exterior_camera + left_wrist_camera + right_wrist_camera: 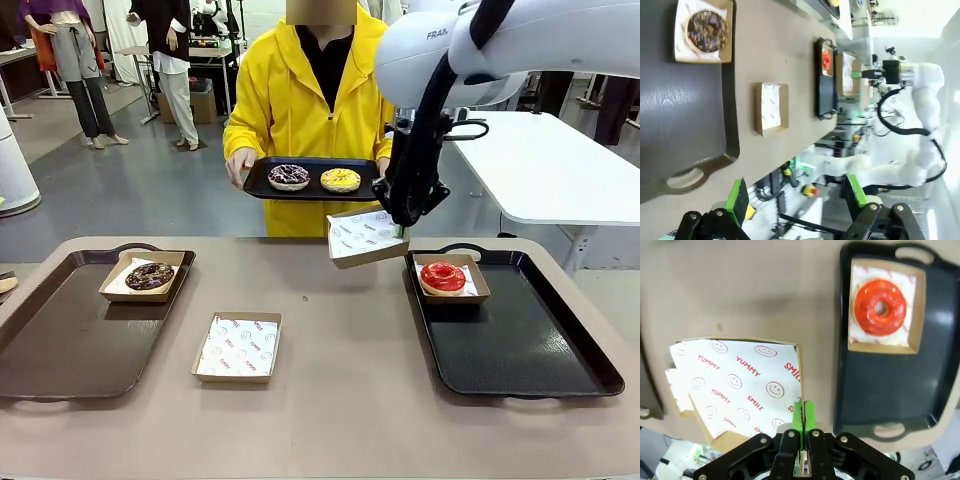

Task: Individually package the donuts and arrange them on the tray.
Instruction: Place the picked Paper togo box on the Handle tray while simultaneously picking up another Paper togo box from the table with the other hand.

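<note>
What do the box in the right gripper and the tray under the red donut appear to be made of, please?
The held box looks like thin matte brown cardboard, lined with white paper printed with red words and smileys. The tray under the red donut looks like dark moulded plastic, semi-gloss with soft reflections and cut-out handles; coated metal cannot be ruled out.

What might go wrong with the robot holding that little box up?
1. The right tool pinches the empty box by one edge only, and it hangs tilted; a donut placed in it might make it sag or slip.
2. Its paper liner pokes out past one side and might slide out.
3. The box is near the person's tray; a bump might jolt it.
</note>
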You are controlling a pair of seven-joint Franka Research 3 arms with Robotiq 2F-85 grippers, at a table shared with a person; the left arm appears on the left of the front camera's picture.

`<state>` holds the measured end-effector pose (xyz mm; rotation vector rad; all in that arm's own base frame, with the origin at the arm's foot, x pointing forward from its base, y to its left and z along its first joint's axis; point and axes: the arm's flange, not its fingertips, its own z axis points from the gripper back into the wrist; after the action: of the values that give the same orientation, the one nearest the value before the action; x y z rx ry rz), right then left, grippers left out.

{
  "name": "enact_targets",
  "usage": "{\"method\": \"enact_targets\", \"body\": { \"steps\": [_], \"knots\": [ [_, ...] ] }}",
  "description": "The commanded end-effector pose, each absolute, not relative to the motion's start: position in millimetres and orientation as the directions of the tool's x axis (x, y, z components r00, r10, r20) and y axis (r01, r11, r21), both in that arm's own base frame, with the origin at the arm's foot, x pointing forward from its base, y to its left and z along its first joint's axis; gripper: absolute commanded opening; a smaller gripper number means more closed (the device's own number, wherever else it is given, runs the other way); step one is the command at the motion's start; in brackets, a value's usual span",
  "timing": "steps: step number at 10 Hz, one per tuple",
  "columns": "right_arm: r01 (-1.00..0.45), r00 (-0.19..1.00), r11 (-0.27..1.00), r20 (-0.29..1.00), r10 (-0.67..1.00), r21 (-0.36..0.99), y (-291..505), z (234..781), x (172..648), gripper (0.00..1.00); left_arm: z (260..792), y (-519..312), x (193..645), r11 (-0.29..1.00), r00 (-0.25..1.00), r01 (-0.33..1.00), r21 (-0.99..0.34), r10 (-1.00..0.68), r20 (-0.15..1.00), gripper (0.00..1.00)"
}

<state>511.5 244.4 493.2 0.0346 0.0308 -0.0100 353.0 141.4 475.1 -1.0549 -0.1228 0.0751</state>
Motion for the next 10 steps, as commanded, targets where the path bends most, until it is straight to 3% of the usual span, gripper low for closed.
{"method": "enact_targets", "body": {
  "steps": [1,6,9,10],
  "knots": [
    [-0.043,0.999,0.998,-0.002,0.043,0.035,250,488,534,0.0,458,164,383,0.408,0.992,-0.062,-0.911,0.127,-0.011,1.0],
    [-0.045,0.999,0.999,0.0,0.045,0.026,261,466,570,0.0,414,181,378,0.304,0.98,-0.124,-0.945,0.184,-0.07,1.0],
    [-0.045,0.999,0.997,-0.017,0.046,0.058,258,460,564,0.0,418,168,376,0.355,0.98,-0.085,-0.931,0.196,-0.014,1.0],
    [-0.045,0.999,0.997,-0.017,0.046,0.058,258,460,564,0.0,412,181,379,0.329,0.978,-0.151,-0.932,0.184,-0.093,1.0]
  ]
}}
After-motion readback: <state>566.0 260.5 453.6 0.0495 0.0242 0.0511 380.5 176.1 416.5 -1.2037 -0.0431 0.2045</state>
